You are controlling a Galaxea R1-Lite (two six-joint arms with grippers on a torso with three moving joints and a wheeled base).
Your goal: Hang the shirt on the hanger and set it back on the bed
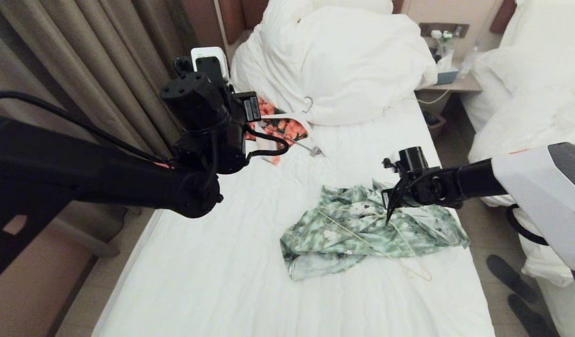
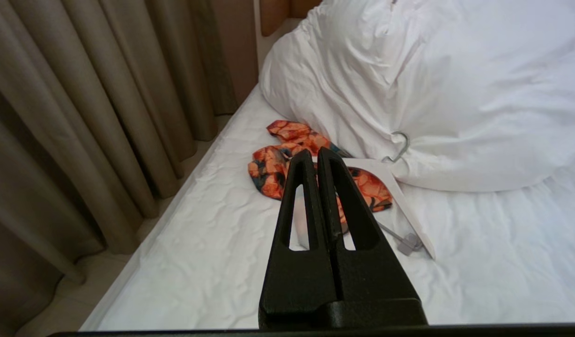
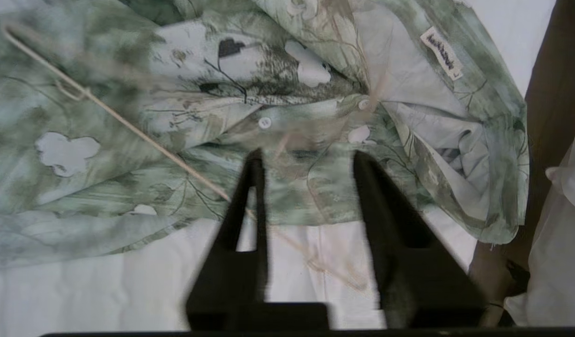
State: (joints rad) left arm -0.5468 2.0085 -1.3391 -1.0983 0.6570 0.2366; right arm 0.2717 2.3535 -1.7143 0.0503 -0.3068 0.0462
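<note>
The green-and-white shirt [image 1: 357, 224] lies crumpled on the bed's white sheet [image 1: 222, 262], near the right edge. The thin cream hanger [image 1: 350, 231] lies across the top of it, with one corner [image 1: 421, 274] out on the sheet. My right gripper [image 1: 389, 211] points down over the shirt's right part. In the right wrist view the right gripper [image 3: 308, 157] is open and holds nothing. The shirt [image 3: 315, 98] and the hanger's wire [image 3: 128, 124] lie below its gap. My left gripper [image 2: 314, 153] is shut and empty, raised over the bed's left side.
An orange floral garment [image 2: 273, 168] and a wide white hanger [image 2: 400, 196] lie beside the big duvet [image 1: 353, 61]. Curtains [image 1: 81, 70] hang along the left. A nightstand [image 1: 451, 84] and a second bed [image 1: 526, 93] are on the right. Dark shoes [image 1: 507, 276] sit on the floor.
</note>
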